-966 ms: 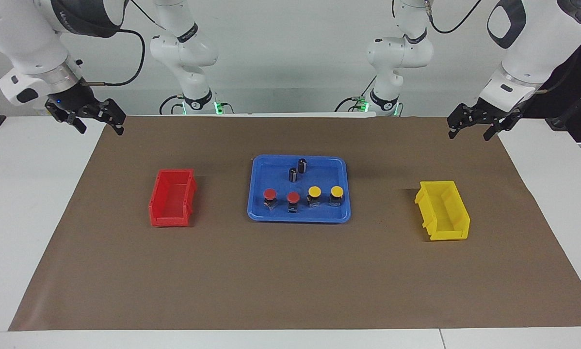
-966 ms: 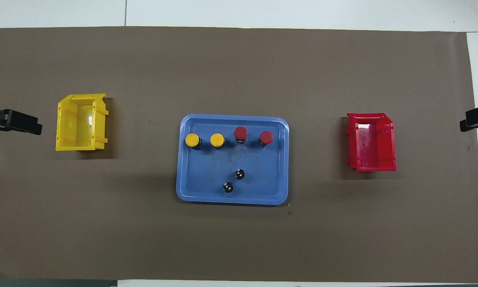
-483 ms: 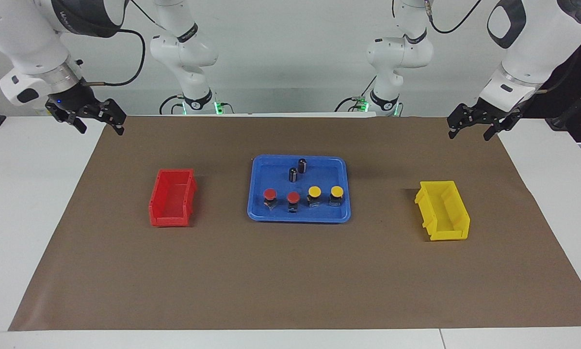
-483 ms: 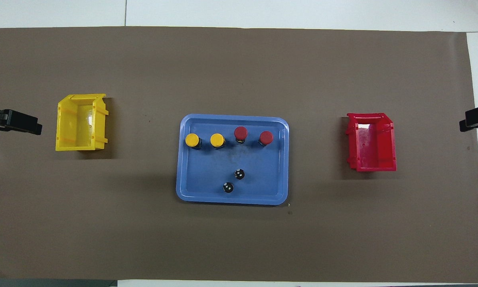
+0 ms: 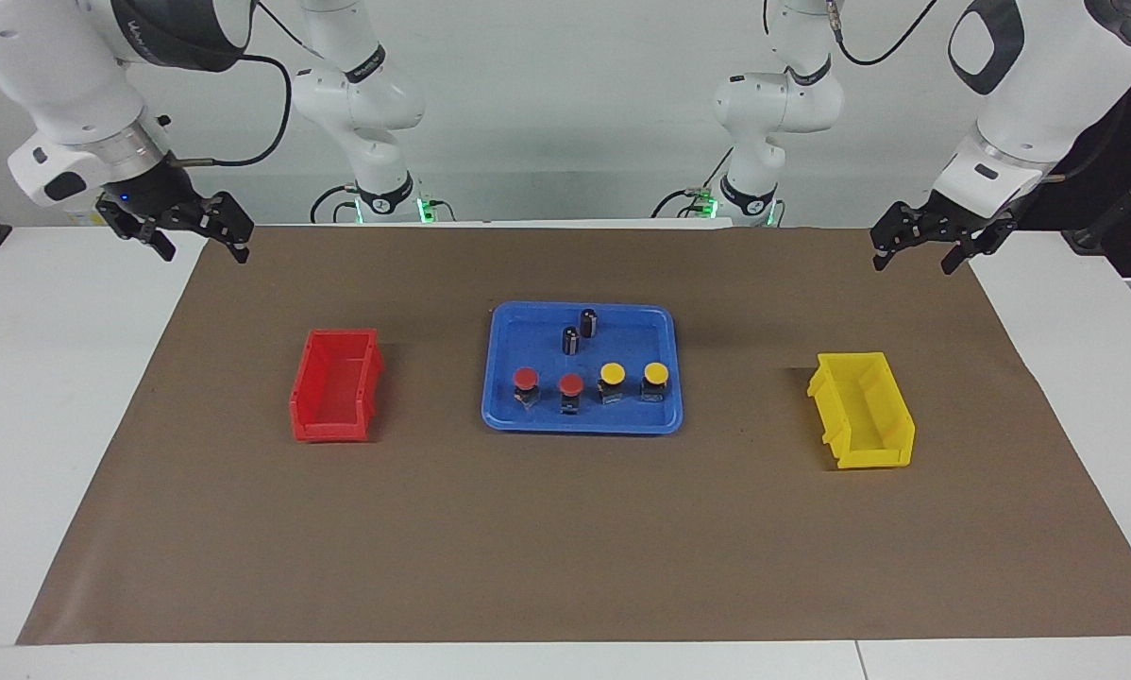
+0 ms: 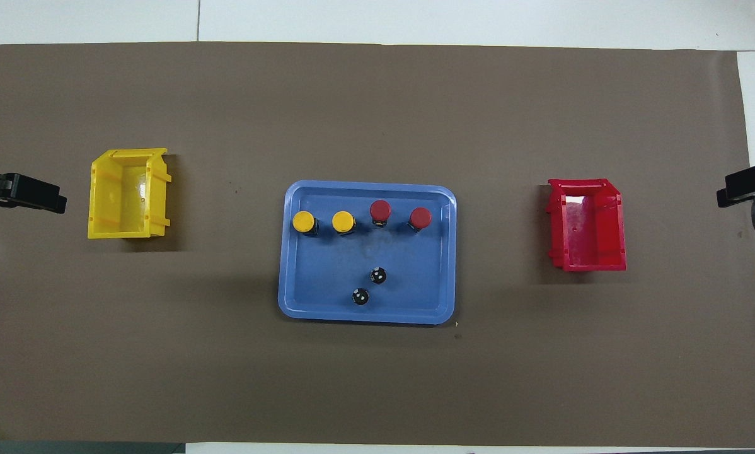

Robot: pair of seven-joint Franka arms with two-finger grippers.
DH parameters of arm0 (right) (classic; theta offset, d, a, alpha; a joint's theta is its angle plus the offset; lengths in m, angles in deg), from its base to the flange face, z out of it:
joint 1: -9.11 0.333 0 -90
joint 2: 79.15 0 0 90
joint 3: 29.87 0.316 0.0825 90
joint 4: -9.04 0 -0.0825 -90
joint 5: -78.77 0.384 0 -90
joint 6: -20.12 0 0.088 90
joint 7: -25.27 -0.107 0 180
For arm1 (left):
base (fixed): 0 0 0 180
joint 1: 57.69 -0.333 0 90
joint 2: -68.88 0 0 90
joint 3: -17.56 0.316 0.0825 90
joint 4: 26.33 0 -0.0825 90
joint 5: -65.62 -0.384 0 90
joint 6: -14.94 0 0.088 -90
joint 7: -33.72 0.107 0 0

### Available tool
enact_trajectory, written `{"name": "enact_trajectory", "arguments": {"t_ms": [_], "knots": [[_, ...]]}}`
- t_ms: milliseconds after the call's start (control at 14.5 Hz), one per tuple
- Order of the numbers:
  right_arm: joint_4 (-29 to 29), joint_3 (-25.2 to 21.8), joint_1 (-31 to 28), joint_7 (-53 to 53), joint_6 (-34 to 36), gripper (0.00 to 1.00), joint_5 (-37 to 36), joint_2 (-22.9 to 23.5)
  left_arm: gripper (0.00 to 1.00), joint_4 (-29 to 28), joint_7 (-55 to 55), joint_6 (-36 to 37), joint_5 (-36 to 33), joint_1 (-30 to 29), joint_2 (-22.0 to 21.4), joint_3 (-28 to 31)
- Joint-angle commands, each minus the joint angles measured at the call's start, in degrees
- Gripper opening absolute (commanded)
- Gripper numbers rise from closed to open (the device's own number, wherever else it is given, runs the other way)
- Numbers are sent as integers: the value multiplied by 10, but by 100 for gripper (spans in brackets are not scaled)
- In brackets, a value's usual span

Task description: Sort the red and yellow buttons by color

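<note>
Two red buttons and two yellow buttons stand in a row in the blue tray, along its edge farther from the robots. In the overhead view the reds are toward the right arm's end and the yellows toward the left arm's. My right gripper is open and empty, raised over the middle of the mat's side edge at its own end. My left gripper is open and empty over the middle of the mat's side edge at its end, waiting.
A red bin sits toward the right arm's end and a yellow bin toward the left arm's end, both empty. Two dark upright cylinders stand in the tray, nearer to the robots than the buttons. A brown mat covers the table.
My right gripper has shifted slightly toward the middle of the table. The left arm, the buttons and the bins have not moved.
</note>
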Motion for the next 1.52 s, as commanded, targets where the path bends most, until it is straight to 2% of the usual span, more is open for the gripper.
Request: {"name": "enact_trajectory", "arguments": {"t_ms": [0,138,276,345,483,621,966,1103,1241,1448], "knots": [[32,6,0,-7,3,100,-5,17,100,-14,2,3,-13,-4,-14,-4],[86,16,34,-68,34,100,-9,57,100,-14,2,3,-13,-4,-14,-4],[140,17,85,-122,36,100,-4,104,100,-14,1,3,-13,-4,-14,-4],[146,17,121,-169,25,100,-3,123,100,-15,1,5,-13,-4,-14,-4],[144,17,172,-242,-45,100,-1,148,100,-14,1,0,-13,-4,-13,-4],[126,18,228,-314,-122,100,1,183,100,-14,2,-1,-13,-5,-13,-3],[-34,18,300,-383,-316,100,-7,198,100,-13,3,-4,-13,-11,-14,-3],[-43,17,312,-394,-346,100,-10,224,100,-14,2,-6,-14,-11,-15,-2],[-51,18,323,-394,-354,100,-15,227,100,-17,2,-2,-14,-11,-17,-2],[-81,18,331,-390,-369,89,-25,221,100,-22,-1,-1,-14,-23,-18,-4]]}}
